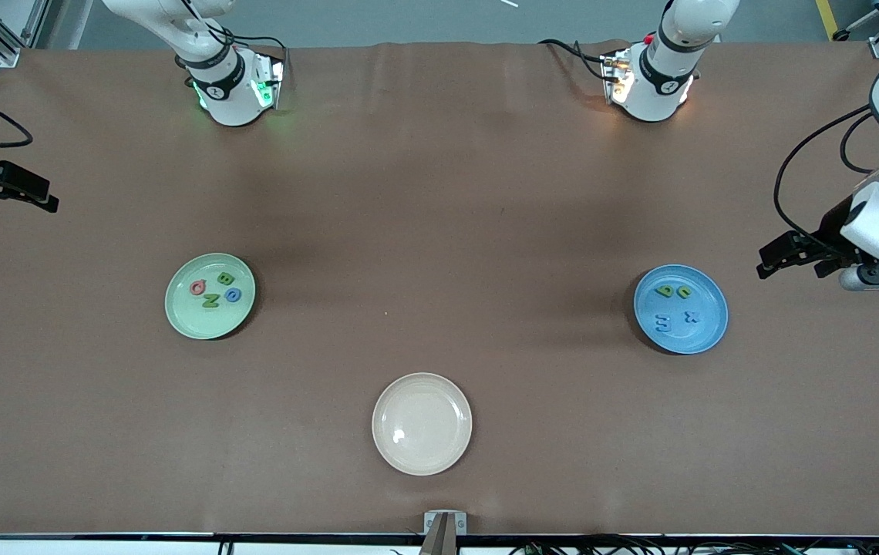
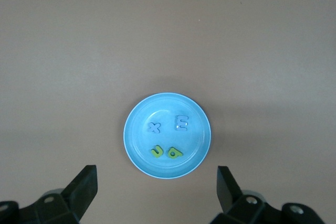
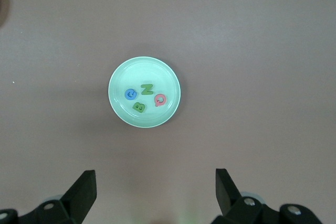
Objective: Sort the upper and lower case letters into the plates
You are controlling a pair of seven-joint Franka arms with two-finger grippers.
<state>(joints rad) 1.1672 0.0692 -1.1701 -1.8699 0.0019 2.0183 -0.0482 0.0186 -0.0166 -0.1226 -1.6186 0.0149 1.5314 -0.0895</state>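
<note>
Capitals lie in the mint plate (image 1: 177,308), small letters and a capital E in the blue plate (image 1: 709,331); right gripper (image 1: 27,194) and left gripper (image 1: 783,258) hang spread, empty, at the table's ends.

Even overhead light; shadows perhaps soft.

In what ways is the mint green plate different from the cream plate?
The mint green plate holds four letters: green B, green N, blue G and pink Q; the cream plate holds nothing. The mint green plate lies toward the right arm's end, farther from the front camera; the cream plate lies mid-table, nearer. Both are round, shallow and of like size.
</note>
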